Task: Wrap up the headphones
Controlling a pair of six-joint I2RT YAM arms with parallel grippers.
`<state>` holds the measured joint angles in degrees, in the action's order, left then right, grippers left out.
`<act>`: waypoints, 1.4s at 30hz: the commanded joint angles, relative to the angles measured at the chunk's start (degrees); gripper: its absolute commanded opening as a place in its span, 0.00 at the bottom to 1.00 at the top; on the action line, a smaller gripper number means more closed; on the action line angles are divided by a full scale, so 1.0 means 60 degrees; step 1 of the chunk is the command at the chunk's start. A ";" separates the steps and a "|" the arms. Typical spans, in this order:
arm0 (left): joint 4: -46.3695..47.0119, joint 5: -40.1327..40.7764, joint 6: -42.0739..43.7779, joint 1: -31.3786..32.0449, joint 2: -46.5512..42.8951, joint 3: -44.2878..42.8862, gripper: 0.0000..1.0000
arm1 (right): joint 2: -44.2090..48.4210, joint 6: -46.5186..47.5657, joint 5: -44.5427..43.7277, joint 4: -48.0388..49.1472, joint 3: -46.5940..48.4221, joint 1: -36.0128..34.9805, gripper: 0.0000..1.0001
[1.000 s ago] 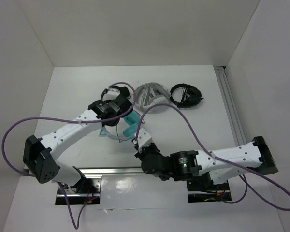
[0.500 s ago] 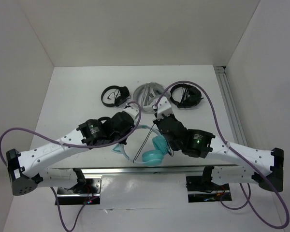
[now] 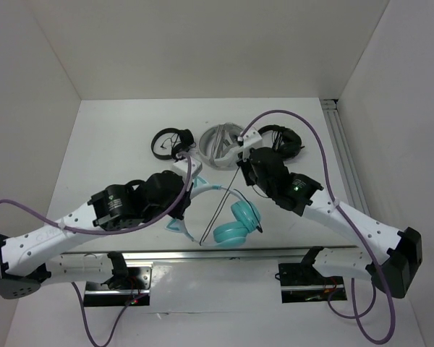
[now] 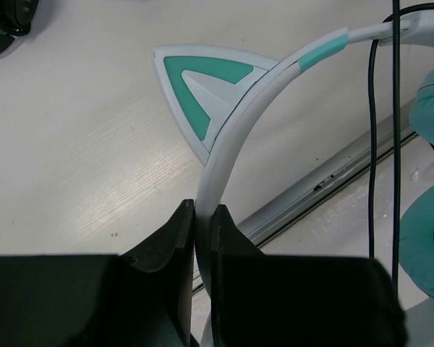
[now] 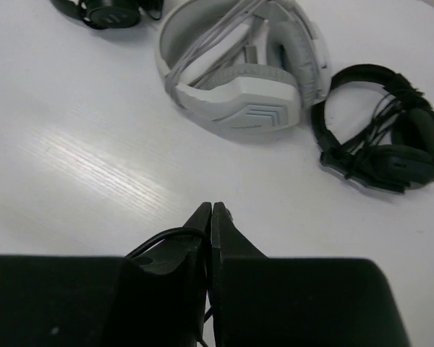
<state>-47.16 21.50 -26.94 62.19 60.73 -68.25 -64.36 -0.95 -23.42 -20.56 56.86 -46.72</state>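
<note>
From above, the teal over-ear headphones (image 3: 236, 220) are held in the air above the front part of the white table (image 3: 108, 137), between the two arms, with the ear cups side by side. The left end effector (image 3: 177, 206) is at the pale mint headband (image 3: 215, 189). A thin black cable (image 3: 220, 204) runs in a straight line from the right end effector (image 3: 240, 163) down towards the front rail. Behind them lie white-grey headphones (image 3: 223, 141) and two sets of black headphones.

In the left wrist view, the left end effector (image 4: 202, 225) is pinching the headband (image 4: 235, 126) between its fingers, just below a teal-and-white cat ear (image 4: 202, 87). The cable (image 4: 371, 144) and the teal cushions (image 4: 427, 253) are at the right.

In the right wrist view, the right end effector (image 5: 211, 217) has its fingers pressed together on a loop of the cable (image 5: 163, 236). The white-grey headphones (image 5: 246, 79) and one set of black headphones (image 5: 383, 144) lie beyond it on the table (image 5: 79, 144).
</note>
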 commanded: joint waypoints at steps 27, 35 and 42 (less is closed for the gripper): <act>-0.2790 -0.0199 -0.0651 0.0342 -0.0395 -0.3185 0.00 | -0.3408 -0.2244 0.6760 0.9035 -0.2754 0.0448 0.36; -0.3082 0.0122 -0.0988 0.0342 -0.0483 -0.3288 0.00 | -0.3997 -0.2420 0.6527 0.9124 -0.2210 0.0346 0.44; -0.3083 0.0313 -0.1281 0.0342 -0.0395 -0.3288 0.00 | -0.1877 -0.2522 0.5295 0.8919 -0.3322 0.0462 0.93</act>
<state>-69.08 21.93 -30.76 63.96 58.96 -85.43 -83.31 -16.27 11.33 29.45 39.20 -44.21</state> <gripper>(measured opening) 0.197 0.825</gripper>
